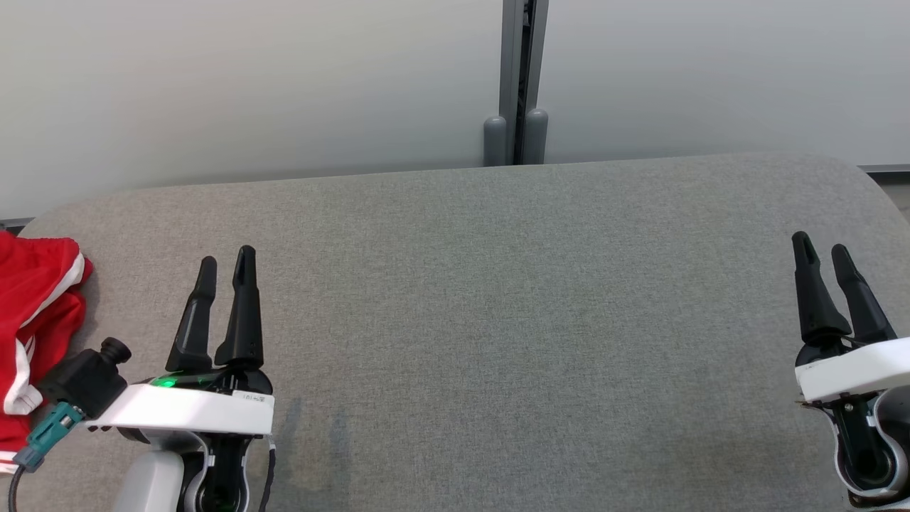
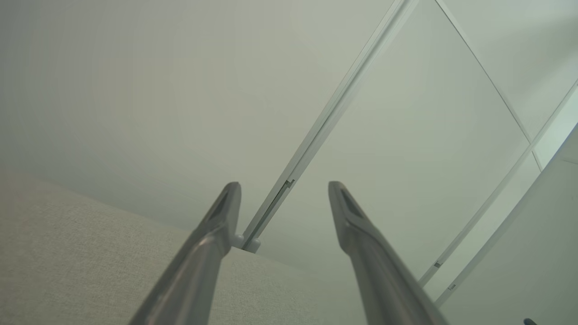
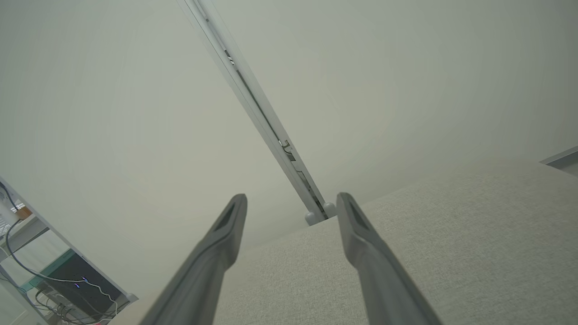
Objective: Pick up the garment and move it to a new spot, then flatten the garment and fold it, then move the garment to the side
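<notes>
Grey woven fabric covers the table (image 1: 498, 320), a wide top with rounded far corners, nothing lying on its middle. Behind it are pale wall panels (image 1: 249, 85), split by a grey vertical post (image 1: 522, 78) with two rounded caps at its foot

The shirt (image 1: 32, 313) sits bunched at the table's far left edge, red with white stripe trim, cut off by the edge of the head view. Print not readable from here. It lies just left of the left arm, and neither gripper is touching it

Left gripper (image 1: 226, 267) hangs over the table's left side, fingers parted with a clear gap in its wrist view (image 2: 284, 189), holding nothing. Right gripper (image 1: 821, 244) is at the far right, well apart from the shirt, fingers also parted (image 3: 291, 201) and empty

A black wrist camera (image 1: 89, 377) on the left arm overlaps the shirt in the head view, with a teal plug (image 1: 53, 423) below it. A green light (image 1: 167, 382) is lit at the left finger base
</notes>
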Available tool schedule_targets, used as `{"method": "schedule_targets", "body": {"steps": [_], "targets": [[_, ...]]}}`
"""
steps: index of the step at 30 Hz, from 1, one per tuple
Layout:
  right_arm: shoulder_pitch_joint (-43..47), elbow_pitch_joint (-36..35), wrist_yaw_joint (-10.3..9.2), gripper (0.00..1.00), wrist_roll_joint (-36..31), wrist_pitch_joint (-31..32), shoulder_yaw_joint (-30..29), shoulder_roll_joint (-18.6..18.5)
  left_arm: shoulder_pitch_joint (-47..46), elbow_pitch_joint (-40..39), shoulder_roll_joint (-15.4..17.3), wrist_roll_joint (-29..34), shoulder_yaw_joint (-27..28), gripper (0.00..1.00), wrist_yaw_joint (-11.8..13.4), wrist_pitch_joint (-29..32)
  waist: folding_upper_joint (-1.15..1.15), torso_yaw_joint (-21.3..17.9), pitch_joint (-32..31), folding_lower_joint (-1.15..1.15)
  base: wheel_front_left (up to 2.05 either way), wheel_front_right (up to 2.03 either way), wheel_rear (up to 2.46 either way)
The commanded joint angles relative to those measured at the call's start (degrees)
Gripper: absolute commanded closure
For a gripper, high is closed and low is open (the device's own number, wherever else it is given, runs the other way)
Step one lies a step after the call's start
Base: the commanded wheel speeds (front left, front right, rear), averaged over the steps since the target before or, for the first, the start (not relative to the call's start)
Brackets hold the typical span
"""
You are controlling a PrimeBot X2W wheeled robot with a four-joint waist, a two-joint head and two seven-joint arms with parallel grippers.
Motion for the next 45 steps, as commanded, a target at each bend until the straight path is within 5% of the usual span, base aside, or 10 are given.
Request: {"method": "schedule_targets", "body": {"steps": [1, 45], "targets": [[-0.27, -1.32, 0.26, 0.0, -2.0, -0.9, 0.51, -0.9, -1.6, -0.45, 0.49, 1.81, 0.14, 0.0, 0.25, -0.3, 0.0, -0.04, 0.04, 0.0, 0.0, 0.0, 0.0], [4.19, 3.2, 0.31, 0.0, -24.83, -10.89, 4.06, 0.55, -1.82, 12.71, 2.63, 26.17, 0.06, 0.0, 4.13, -0.46, 0.0, -0.54, -0.05, 0.0, 0.0, 0.0, 0.0]]}}
